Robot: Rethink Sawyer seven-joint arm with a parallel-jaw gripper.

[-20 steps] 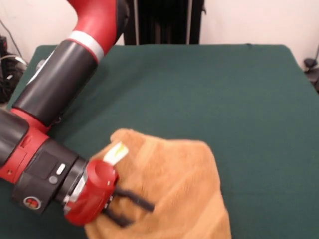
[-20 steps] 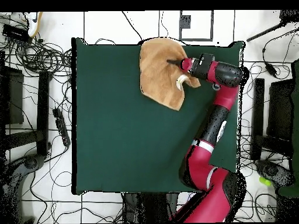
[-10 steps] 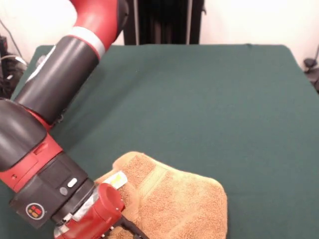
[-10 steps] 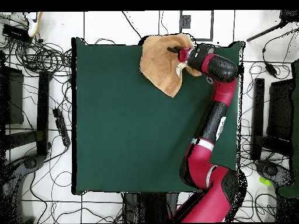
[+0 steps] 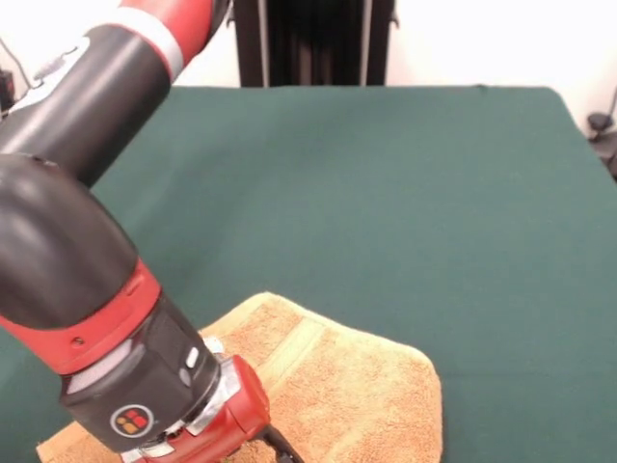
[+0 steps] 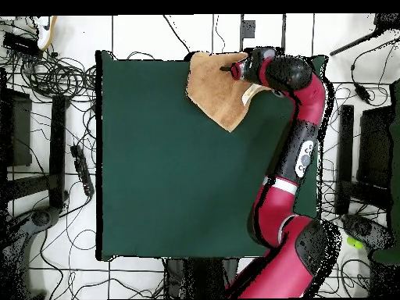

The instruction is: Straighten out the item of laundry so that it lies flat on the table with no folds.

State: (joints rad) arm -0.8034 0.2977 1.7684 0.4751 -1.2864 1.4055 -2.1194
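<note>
The golden-orange towel [image 5: 357, 386] lies bunched at the near edge of the green table [image 5: 405, 193], with a paler band running across it. My arm covers its left part, and the label is hidden. In the overhead view the towel [image 6: 212, 90] sits at the table's [image 6: 172, 180] top edge, right of the middle, in an uneven folded shape with a pale flap under the wrist. My gripper [image 5: 281, 451] is down on the towel at the picture's bottom edge, mostly hidden by the wrist. It also shows in the overhead view [image 6: 229, 68] over the towel's upper right part.
My red and black arm [image 5: 87, 241] fills the left of the front view and runs up the table's right side in the overhead view [image 6: 301, 148]. A black stand [image 5: 308, 39] is behind the table. Cables [image 6: 55, 78] lie on the floor around it.
My arm has swung toward the table's near edge in the front view. The towel has slid that way with it, and its label has gone behind the wrist.
</note>
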